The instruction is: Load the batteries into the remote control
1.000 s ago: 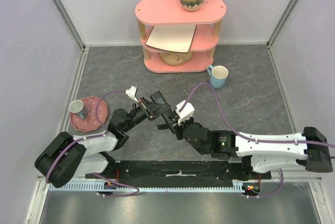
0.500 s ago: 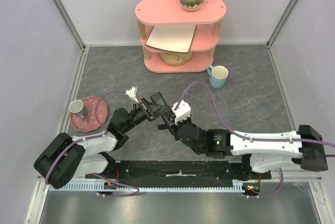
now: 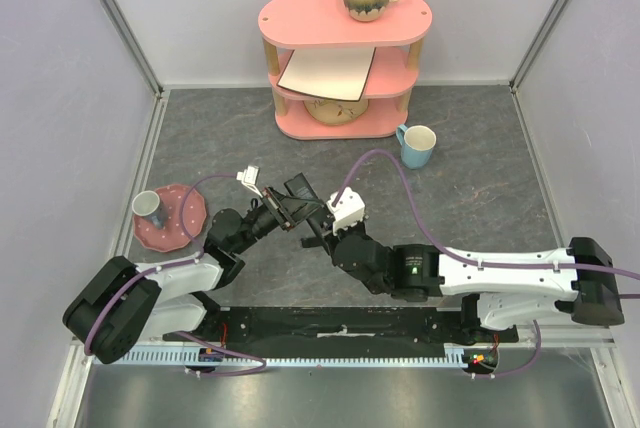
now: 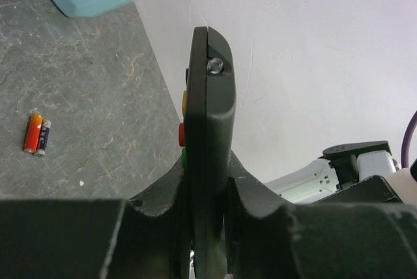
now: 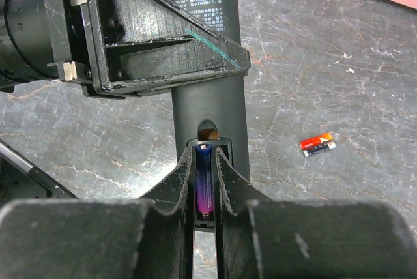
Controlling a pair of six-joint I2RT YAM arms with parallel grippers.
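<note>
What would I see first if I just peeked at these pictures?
The two arms meet mid-table: the left pincer grips the black remote control, and the right pincer holds a purple battery in its open back slot. A pink shelf stands at the far wall.

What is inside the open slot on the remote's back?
One purple battery sits in the remote, between the right tool's fingers. They cover the slot's sides, so a second cell cannot be seen.
</note>
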